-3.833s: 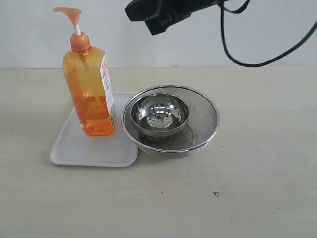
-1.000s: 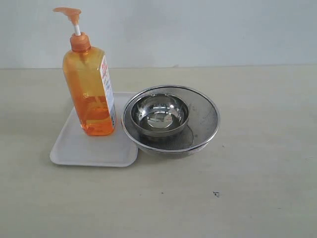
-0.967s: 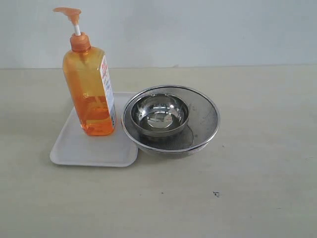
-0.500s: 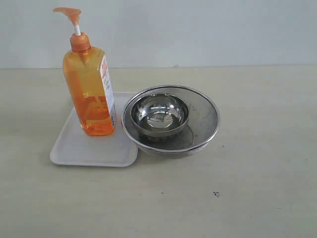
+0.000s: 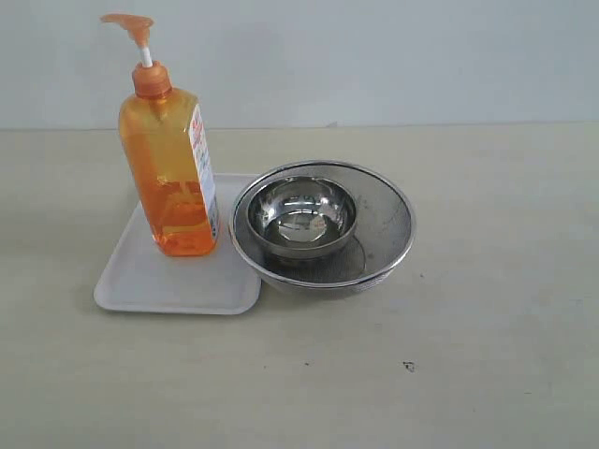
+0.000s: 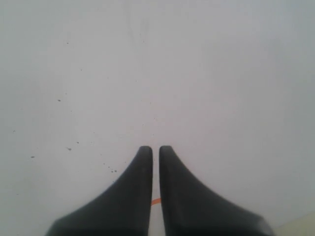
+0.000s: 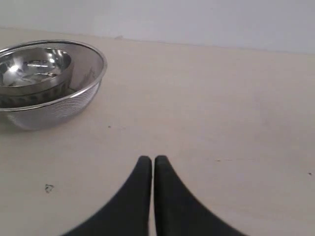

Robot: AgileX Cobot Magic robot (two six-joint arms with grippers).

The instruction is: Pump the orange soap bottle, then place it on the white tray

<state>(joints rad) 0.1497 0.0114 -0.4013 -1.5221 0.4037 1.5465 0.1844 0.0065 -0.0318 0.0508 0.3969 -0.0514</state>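
On the left half of the table (image 5: 487, 327), as the exterior view has it, we find the orange soap bottle (image 5: 173, 178) standing upright on the white tray (image 5: 159, 281), toward the tray's far right part, its pump head (image 5: 131, 21) raised on the white stem and pointing left. Its white label (image 5: 202, 159) faces right. Just beside the tray on the right sits a steel mesh strainer (image 5: 388, 224) whose rim overlaps the tray's right edge, and a smaller polished steel bowl (image 5: 301, 217) rests inside it. Neither arm shows in that view. From the left wrist view we see the left gripper (image 6: 155, 148) with its dark fingers drawn together to a thin slit, nothing held, facing a pale blank surface; a tiny orange sliver shows low in the slit, and we cannot tell what it is. The right gripper (image 7: 153, 158) is likewise closed and empty, above bare tabletop, well apart from the strainer.
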